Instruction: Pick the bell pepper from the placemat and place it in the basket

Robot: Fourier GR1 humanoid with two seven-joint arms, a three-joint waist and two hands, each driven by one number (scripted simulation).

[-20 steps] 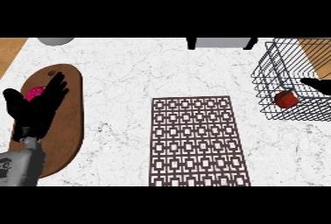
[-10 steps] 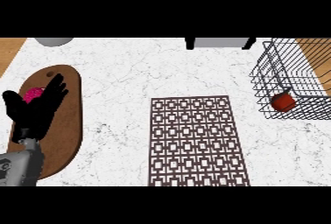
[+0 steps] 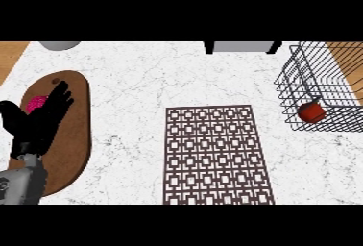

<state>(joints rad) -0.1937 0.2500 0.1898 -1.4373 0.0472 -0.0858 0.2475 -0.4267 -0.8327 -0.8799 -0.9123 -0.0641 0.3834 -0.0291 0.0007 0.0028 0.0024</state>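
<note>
Red, rounded, smooth bell pepper (image 3: 311,112) lodged in black wire basket (image 3: 333,57); judged light, slippery, best taken across body; left hand (image 3: 37,123) splayed

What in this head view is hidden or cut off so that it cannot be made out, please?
- Pink object on the wooden board: mostly covered by the left hand; its shape is unclear.
- Right hand: shows nowhere in this view.
- Grey object at the upper left: cut off by the top edge.
- Wire basket: its right side runs past the edge; the bell pepper inside is visible.
</note>
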